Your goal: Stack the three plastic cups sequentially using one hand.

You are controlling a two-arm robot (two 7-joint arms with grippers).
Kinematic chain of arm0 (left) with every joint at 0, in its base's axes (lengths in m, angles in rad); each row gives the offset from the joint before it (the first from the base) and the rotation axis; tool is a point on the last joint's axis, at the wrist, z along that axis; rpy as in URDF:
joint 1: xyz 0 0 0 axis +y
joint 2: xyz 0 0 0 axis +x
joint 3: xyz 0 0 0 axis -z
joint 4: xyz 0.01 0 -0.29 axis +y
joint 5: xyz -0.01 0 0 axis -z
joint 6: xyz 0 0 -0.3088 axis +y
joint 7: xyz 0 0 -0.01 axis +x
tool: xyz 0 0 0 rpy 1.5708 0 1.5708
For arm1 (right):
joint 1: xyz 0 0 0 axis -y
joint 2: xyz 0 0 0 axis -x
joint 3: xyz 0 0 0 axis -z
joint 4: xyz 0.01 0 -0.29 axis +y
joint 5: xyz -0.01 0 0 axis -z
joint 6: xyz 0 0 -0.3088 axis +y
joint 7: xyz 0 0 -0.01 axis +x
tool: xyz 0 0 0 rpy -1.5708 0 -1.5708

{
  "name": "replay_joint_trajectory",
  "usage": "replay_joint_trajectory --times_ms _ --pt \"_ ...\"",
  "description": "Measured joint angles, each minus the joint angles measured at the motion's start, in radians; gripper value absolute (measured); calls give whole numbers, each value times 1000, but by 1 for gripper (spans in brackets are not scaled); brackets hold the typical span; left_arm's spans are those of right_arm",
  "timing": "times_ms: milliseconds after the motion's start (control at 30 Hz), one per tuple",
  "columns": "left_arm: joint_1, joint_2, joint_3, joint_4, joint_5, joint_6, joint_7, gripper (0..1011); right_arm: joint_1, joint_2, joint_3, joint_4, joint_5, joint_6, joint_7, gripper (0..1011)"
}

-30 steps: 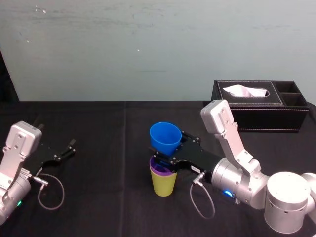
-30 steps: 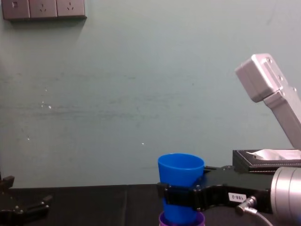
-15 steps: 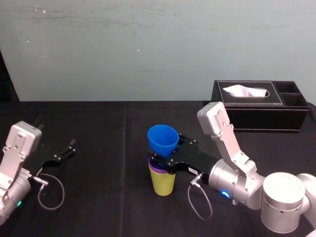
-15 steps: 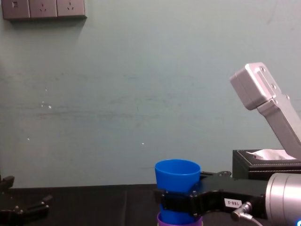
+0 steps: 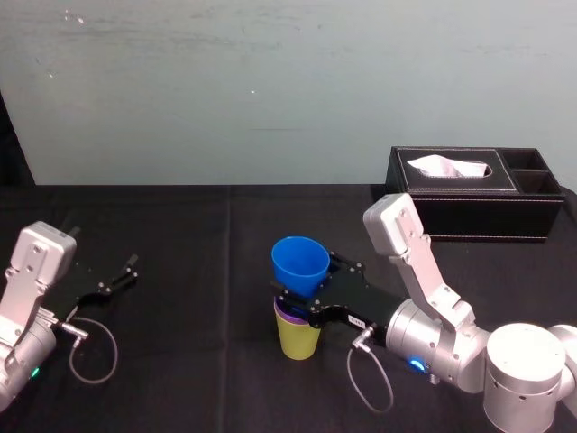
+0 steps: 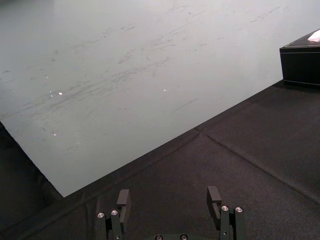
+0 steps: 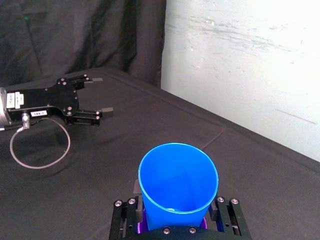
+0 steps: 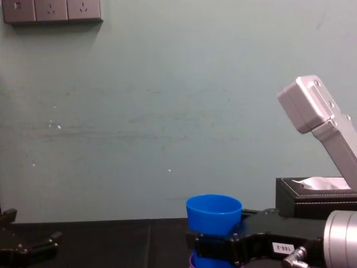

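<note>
My right gripper is shut on the bright blue cup, one finger on each side of its wall. That cup is upright, and its base sits down inside the purple cup. Of the purple one I see just a rim, nested in the yellow-green cup that stands on the black table. From the chest view the blue cup rises above the black right gripper, with a sliver of purple rim below. My left gripper rests open at the table's left with nothing in it.
A black leather tissue box stands at the back right, behind my right arm. A loose grey cable loops on the cloth beside my left arm. A pale wall closes off the far edge of the table.
The right gripper has lowered the blue cup, which now sits deeper in the purple cup. The left arm has stayed where it was.
</note>
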Motion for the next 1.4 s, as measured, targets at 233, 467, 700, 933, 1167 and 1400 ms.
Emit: replay_joint_trajectory --times_ms 233,467,700,933,1167,1400 --pt "0 0 0 0 0 0 0 1001 -9 4 3 -1 -3 0 -5 721" --pt "0 0 0 0 0 0 0 1000 -17 5 4 -1 -7 -1 -6 720" --pt "0 0 0 0 0 0 0 1000 -18 5 4 0 -6 -2 -6 720" --pt "0 0 0 0 0 0 0 1000 -17 5 4 0 -6 -2 -5 794" --pt "0 0 0 0 0 0 0 1000 -17 5 4 0 -6 -2 -5 985" --pt "0 0 0 0 0 0 0 1000 -23 5 12 -11 -4 -17 -8 1000"
